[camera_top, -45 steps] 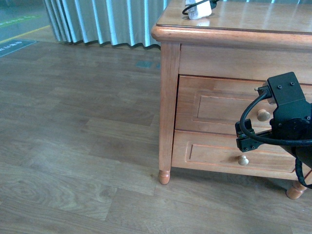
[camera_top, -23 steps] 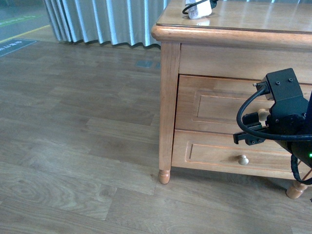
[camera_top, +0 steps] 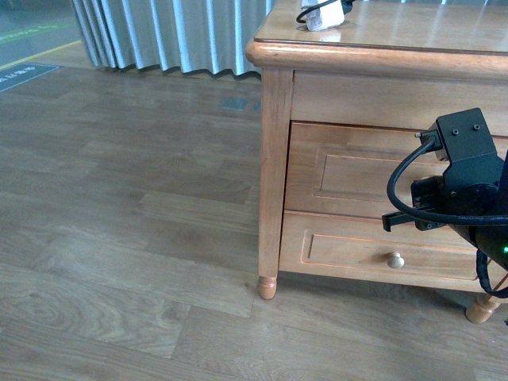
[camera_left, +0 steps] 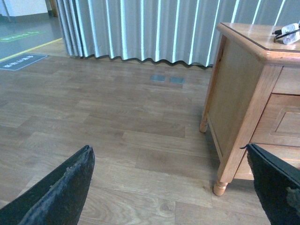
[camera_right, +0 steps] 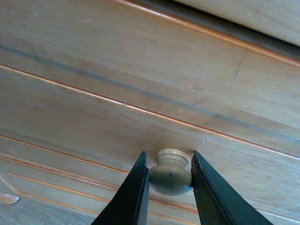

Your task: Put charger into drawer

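The white charger (camera_top: 325, 16) with its black cable lies on top of the honey-brown cabinet (camera_top: 274, 159), near the front left corner; it also shows in the left wrist view (camera_left: 290, 33). The upper drawer (camera_top: 349, 171) is closed. My right gripper (camera_top: 429, 194) is at its front and hides the knob in the front view. In the right wrist view my right gripper (camera_right: 169, 159) is shut on the round pale drawer knob (camera_right: 168, 180), one finger on each side. My left gripper (camera_left: 168, 187) is open and empty above the floor, to the left of the cabinet.
The shallower lower drawer (camera_top: 349, 250) with its own knob (camera_top: 395, 259) is closed beneath. The cabinet stands on turned legs (camera_top: 268, 287) on a wood-plank floor (camera_top: 119, 222). Pale curtains (camera_top: 167, 32) hang behind, to the left.
My right gripper has risen from between the two drawers to the upper drawer's knob and closed on it; the knob is now covered in the front view. The drawer stays closed.
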`<control>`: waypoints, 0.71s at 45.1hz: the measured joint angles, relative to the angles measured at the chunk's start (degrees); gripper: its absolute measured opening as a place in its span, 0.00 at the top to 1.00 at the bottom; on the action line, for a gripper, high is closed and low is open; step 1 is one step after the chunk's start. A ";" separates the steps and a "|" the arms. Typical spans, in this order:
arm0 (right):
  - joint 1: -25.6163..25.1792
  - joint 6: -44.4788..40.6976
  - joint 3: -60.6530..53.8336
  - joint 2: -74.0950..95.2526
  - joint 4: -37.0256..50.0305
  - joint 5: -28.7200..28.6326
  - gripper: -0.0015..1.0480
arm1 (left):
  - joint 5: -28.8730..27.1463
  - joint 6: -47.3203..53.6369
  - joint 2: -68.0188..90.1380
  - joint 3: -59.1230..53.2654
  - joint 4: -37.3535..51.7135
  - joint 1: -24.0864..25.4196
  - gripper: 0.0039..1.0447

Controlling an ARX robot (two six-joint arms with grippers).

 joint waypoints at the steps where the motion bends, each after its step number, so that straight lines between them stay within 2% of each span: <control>1: -0.02 0.00 0.00 0.00 0.00 -0.02 0.79 | 0.00 0.00 0.00 0.00 0.00 0.00 0.06; 16: -0.13 -0.11 -0.02 0.02 0.11 -0.07 0.76 | 0.00 0.00 0.00 0.00 0.00 0.00 0.06; 22: -0.17 -0.02 0.07 0.42 0.11 -0.24 0.59 | 0.00 0.00 0.00 0.00 0.00 0.00 0.06; 25: -0.17 0.00 0.07 0.70 0.11 -0.42 0.46 | 0.00 0.00 0.00 0.00 0.00 0.00 0.06; 28: -0.17 0.02 0.07 0.72 0.09 -0.55 0.37 | 0.00 0.00 0.00 0.00 0.00 0.00 0.06; 30: -0.17 0.20 0.07 0.72 0.09 -0.46 0.39 | 0.00 0.00 0.00 0.00 0.00 0.00 0.06; 32: -0.22 0.17 0.07 0.72 0.09 -0.35 0.47 | 0.00 0.00 0.00 0.00 0.00 0.00 0.06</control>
